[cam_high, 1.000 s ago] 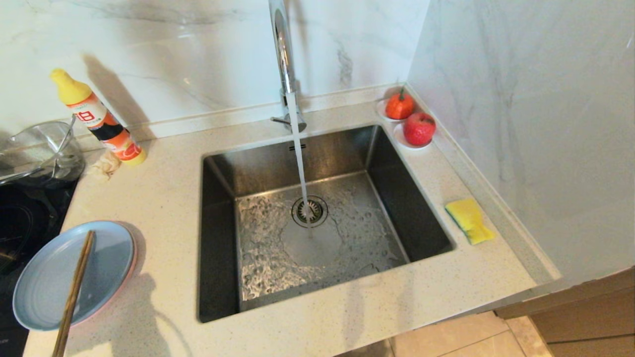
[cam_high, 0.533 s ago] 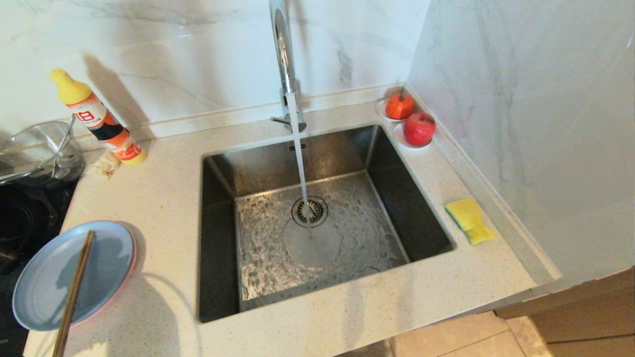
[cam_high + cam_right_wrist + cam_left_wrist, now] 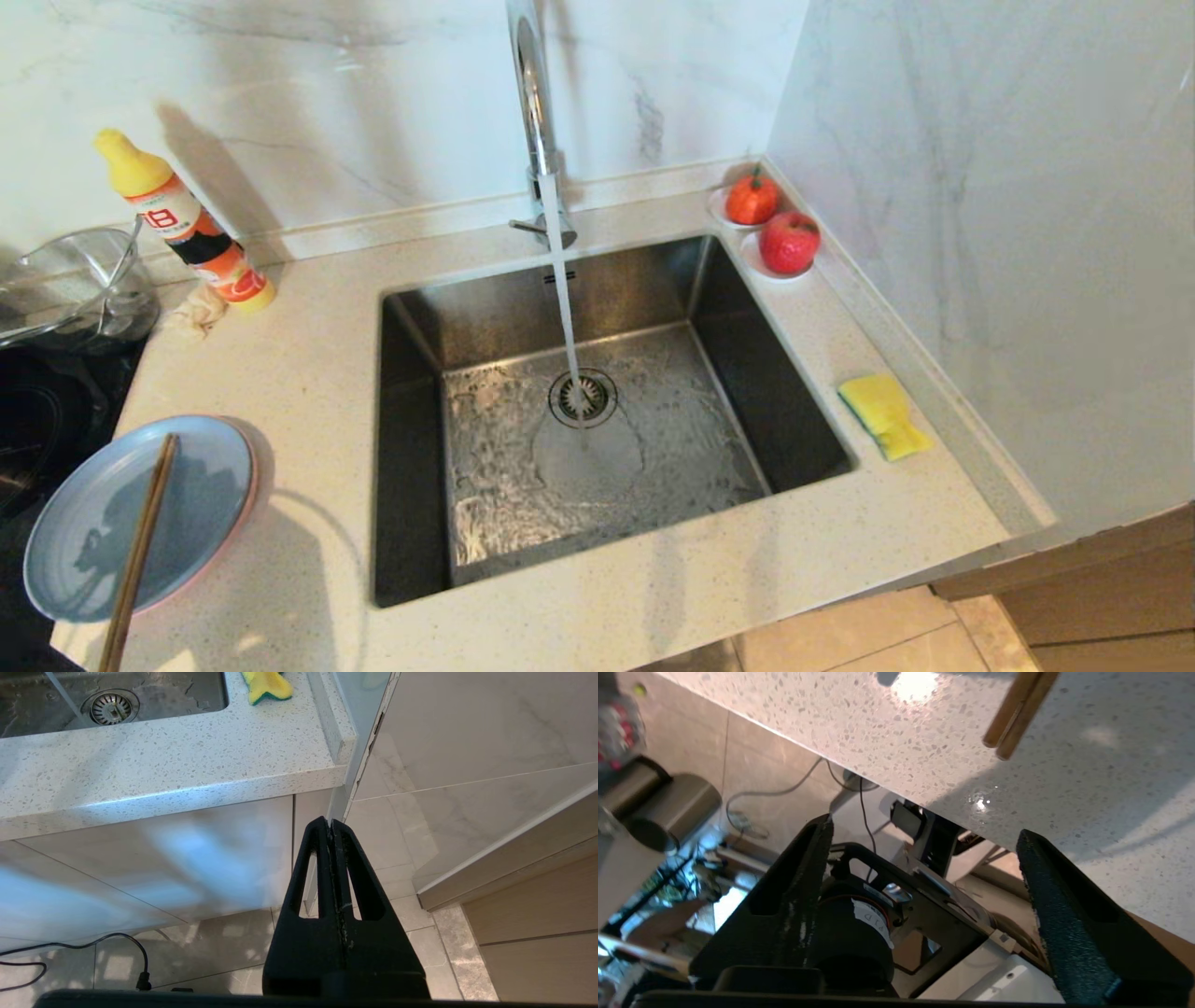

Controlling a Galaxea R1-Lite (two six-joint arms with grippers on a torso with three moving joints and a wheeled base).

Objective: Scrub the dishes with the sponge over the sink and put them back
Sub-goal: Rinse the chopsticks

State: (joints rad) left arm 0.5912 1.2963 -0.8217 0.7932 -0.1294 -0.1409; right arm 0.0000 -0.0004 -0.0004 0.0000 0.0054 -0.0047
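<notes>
My left pincer [image 3: 920, 840] stands wide open and holds nothing, hanging just off the counter's [image 3: 308, 373] front edge near its left corner, where the tips of the chopsticks [image 3: 1015, 716] stick out over the stone. My right pincer [image 3: 332, 830] is pressed shut and empty, held up beside the counter's front right corner.

The dishes are stacked at the front left corner of the counter: the blue plate [image 3: 187, 504] on top, with only a thin rim of the pink plate [image 3: 250, 499] showing beneath it. The chopsticks lie across the blue plate and past its near edge. The sponge [image 3: 882, 413] sits on the right-hand strip of counter beside the sink [image 3: 411, 448], close to the wall. Water runs from the faucet [image 3: 532, 103] onto the drain.

I judge the plates stiff, fairly light and breakable, and their matte surface likely slick once wet. The rim is the place to pinch, at the near edge where it overhangs slightly, taking only the top plate. The chopsticks are loose and would roll off on lifting, so they want clearing first. The sponge is soft and will squash; grip it across its short sides.
</notes>
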